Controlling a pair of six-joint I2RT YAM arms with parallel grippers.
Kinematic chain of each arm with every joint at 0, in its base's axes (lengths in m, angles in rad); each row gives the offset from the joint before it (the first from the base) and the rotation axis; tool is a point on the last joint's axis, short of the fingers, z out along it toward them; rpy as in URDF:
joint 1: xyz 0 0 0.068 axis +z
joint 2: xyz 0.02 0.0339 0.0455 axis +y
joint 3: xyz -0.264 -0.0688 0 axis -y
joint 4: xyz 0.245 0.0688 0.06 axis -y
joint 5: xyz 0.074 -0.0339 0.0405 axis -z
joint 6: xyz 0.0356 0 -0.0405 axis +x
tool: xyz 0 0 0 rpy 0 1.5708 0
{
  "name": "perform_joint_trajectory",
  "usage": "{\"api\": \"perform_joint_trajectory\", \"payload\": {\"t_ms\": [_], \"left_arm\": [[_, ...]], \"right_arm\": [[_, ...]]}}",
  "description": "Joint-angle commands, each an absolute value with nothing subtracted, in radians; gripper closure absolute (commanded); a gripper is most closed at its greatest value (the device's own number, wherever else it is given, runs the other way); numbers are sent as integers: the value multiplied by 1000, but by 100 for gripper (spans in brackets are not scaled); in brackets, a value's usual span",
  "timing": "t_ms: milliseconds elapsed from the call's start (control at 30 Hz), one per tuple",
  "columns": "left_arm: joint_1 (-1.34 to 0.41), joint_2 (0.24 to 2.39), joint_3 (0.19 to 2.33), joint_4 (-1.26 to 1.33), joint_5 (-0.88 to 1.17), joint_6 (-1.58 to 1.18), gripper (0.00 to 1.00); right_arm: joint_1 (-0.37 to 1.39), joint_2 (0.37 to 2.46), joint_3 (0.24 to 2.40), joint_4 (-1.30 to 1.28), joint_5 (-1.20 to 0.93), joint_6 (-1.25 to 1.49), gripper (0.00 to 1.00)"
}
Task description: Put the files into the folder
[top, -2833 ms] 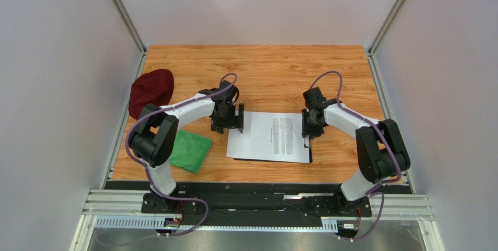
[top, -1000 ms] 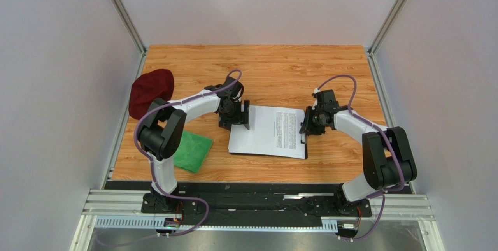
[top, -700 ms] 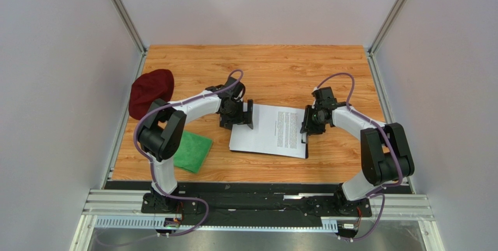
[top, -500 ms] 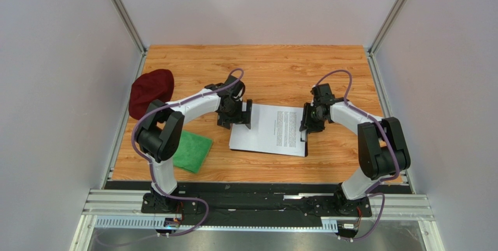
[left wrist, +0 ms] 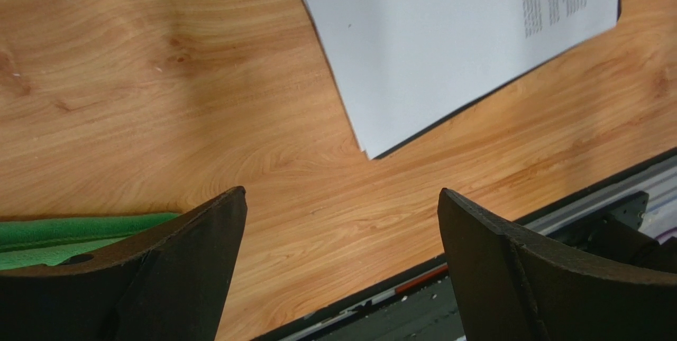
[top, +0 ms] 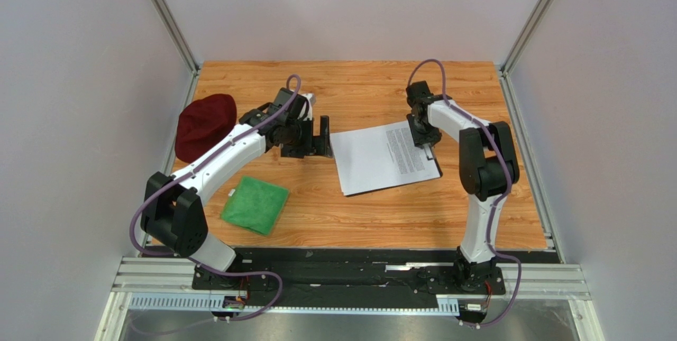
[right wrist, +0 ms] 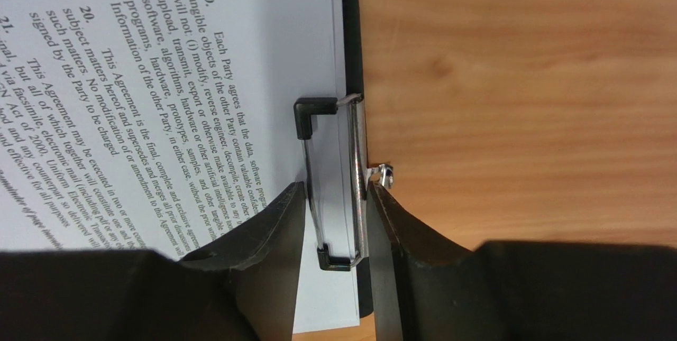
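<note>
The files (top: 381, 159) are a stack of white sheets with a block of print, lying tilted on the black folder (right wrist: 350, 24), whose edge shows along the stack. A wire clip (right wrist: 330, 147) on the folder's edge lies over the sheets. My right gripper (top: 422, 135) is at the stack's far right edge. In the right wrist view it (right wrist: 335, 202) is part open around the clip, a finger touching each side. My left gripper (top: 322, 141) is open and empty, just left of the stack and apart from it. In its wrist view (left wrist: 338, 202) the files (left wrist: 445, 32) lie beyond its fingers.
A green square cloth (top: 255, 204) lies at the near left and also shows in the left wrist view (left wrist: 71, 234). A dark red hat (top: 205, 125) sits at the left edge. Grey walls and metal posts enclose the wooden table (top: 357, 87).
The files and folder have swung round and slid toward the far right with my right gripper. My left gripper has lifted off the stack's edge.
</note>
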State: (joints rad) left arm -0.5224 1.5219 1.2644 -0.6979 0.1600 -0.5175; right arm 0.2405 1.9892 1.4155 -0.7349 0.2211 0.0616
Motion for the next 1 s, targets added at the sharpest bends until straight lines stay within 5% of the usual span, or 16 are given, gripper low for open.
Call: {"api": "perform_joint_trajectory", "payload": {"t_ms": [0,567,633,667,767,933,967], "left_arm": [[-525,1499,1232,-689,225,-506,1],[-523,1387,1178,-667,195,-517,1],[-520,1370,1177,-680,183,-518,1],[-519,1364,1178,-683,178,-520,1],[-517,1344,1192,-701,172,-528,1],[-517,1281,1215,-701,201,-549,1],[-517,1269,1216,-700,212,-554,1]], "right_arm": [[297,2110,1555,-729,468,-306,60],[414,2437,1992,-91,322,-1023,63],[432,2514,2071,-31,336,-1063,52],[452,2529,2127,-9,342,-1068,35],[483,2549,2227,8,377,-996,15],[502,2397,2258,-241,556,-748,12],[503,2358,2235,-265,595,-639,4]]}}
